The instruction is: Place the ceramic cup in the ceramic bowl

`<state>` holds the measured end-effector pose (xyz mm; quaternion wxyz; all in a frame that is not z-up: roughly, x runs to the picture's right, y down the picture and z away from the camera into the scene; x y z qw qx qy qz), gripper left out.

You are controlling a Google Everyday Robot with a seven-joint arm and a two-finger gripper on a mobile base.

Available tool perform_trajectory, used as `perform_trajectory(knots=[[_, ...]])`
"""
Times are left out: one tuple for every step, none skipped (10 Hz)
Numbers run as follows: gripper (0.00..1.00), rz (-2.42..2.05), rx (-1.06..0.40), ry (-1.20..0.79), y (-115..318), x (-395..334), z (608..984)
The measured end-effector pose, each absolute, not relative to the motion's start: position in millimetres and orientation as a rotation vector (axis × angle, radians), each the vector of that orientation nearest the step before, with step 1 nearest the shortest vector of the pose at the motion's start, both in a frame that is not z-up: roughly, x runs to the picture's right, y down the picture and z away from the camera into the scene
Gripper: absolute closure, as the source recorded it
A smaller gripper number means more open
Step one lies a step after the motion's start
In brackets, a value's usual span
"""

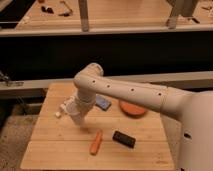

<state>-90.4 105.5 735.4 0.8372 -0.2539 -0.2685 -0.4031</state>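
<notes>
The ceramic bowl [132, 109], shallow and orange-red, sits on the wooden table [55, 150] right of centre, partly behind my forearm. My white arm reaches in from the right, bends at the elbow and points down at the table's left part. The gripper [77, 120] hangs there some way above the wood, well left of the bowl. Small white pieces [62, 108] show right beside the wrist on its left. I cannot tell whether they are the ceramic cup, nor whether the gripper touches them.
An orange carrot-like stick [96, 142] lies near the front middle, and a black flat block [123, 138] to its right. A blue item [103, 102] peeks out behind the arm. A dark gap and a rail run behind the table.
</notes>
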Motion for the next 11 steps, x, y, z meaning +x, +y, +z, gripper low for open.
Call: perform_trajectory(knots=[[0.92,-0.844,-0.538,-0.565,99,-82,739],[0.92,-0.840,-0.538,-0.563,95,-81,741],[0.92,-0.836,-0.539,-0.562,90,-79,743],[0.92,-0.826,-0.542,-0.558,85,-73,745],[0.92,-0.811,-0.544,-0.555,80,-65,747],[0.92,-0.801,-0.548,-0.552,78,-55,748],[0.92,-0.783,-0.553,-0.546,75,-37,751],[0.92,-0.765,-0.558,-0.540,71,-21,755],[0.92,-0.747,-0.565,-0.534,65,-8,760],[0.92,-0.730,-0.569,-0.529,62,1,764],[0.92,-0.721,-0.570,-0.528,60,4,766]])
